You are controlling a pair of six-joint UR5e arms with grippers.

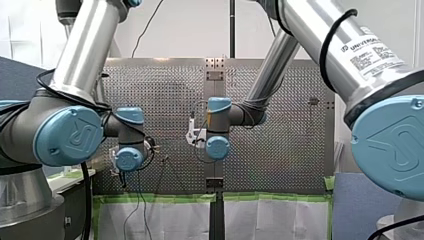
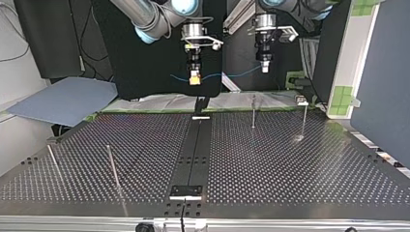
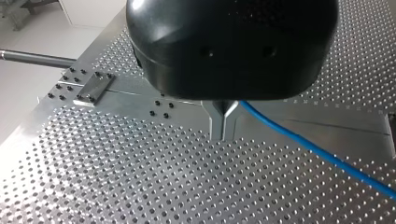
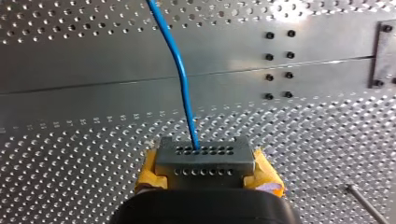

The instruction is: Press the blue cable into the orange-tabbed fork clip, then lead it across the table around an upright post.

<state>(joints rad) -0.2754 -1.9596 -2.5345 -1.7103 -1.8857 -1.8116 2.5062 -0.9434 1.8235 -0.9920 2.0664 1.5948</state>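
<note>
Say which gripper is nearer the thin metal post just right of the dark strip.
Left: my left gripper hangs nearly above the post; my right gripper, toward the top view's left.

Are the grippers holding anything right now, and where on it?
My left gripper and my right gripper each pinch the blue cable, a slack stretch slung between them.

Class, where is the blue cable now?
In the top view the blue cable spans the air between my right gripper, at left, and my left gripper.
</note>
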